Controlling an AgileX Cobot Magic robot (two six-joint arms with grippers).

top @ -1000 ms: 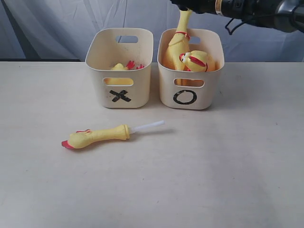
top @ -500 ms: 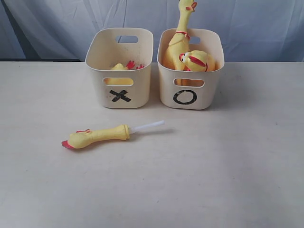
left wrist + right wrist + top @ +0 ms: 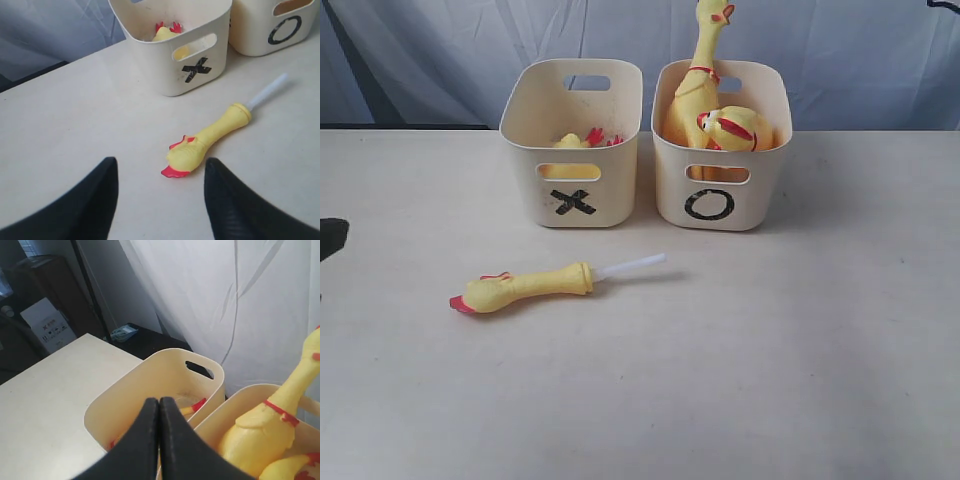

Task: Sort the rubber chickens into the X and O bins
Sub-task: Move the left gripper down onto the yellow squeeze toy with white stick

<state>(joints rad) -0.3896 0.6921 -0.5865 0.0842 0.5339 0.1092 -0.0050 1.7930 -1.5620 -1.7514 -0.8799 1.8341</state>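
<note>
A yellow head-and-neck rubber chicken piece (image 3: 525, 288) with a white tube (image 3: 630, 266) lies on the table in front of the X bin (image 3: 575, 200). Its red beak points left. My left gripper (image 3: 160, 161) hovers open and empty high over the table, still well away from that head (image 3: 187, 155). The X bin holds a yellow and red piece (image 3: 582, 140). In the O bin (image 3: 715, 205) a whole chicken (image 3: 700, 70) stands upright beside another one (image 3: 735, 128). My right gripper (image 3: 159, 400) is shut on nothing, raised over the bins' rims (image 3: 150, 370).
The two cream bins stand side by side at the back of the table, before a pale curtain (image 3: 440, 50). A dark bit of the left arm (image 3: 330, 238) shows at the table's left edge.
The right arm has pulled away from above the O bin and out of the exterior view, leaving the tall chicken standing there; its jaws have shut. A dark part of the left arm has appeared at the left edge.
</note>
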